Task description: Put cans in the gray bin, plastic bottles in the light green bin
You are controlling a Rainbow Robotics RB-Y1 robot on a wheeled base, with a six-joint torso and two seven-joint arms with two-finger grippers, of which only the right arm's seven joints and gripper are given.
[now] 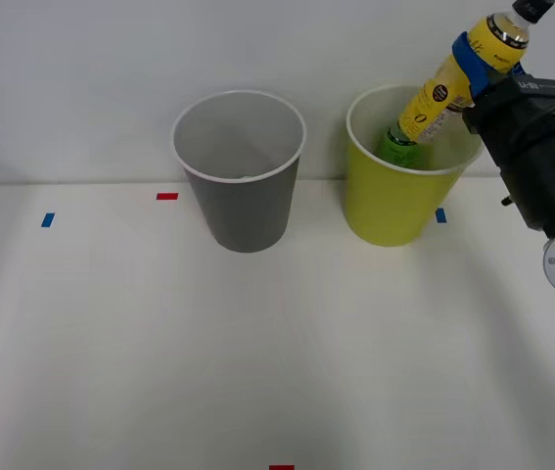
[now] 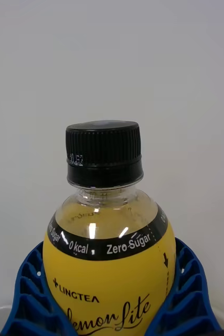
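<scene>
My right gripper (image 1: 483,54) is shut on the yellow-labelled plastic bottle (image 1: 443,93), which has a black cap (image 2: 104,152). The bottle hangs tilted, cap up and to the right, with its lower end dipping inside the light green bin (image 1: 385,211). The blue ribbed fingers (image 2: 188,294) clamp the bottle's upper body on both sides. A green plastic bottle (image 1: 399,147) lies inside that same bin. To its left stands the gray bin (image 1: 248,211), upright, with a pale inside. The cans are out of view.
Both bins stand at the back of the white table (image 1: 257,372), close to the white wall. Small tape marks lie on the table: red (image 1: 167,196), blue (image 1: 48,220), blue (image 1: 440,215) and red (image 1: 281,467) at the front edge.
</scene>
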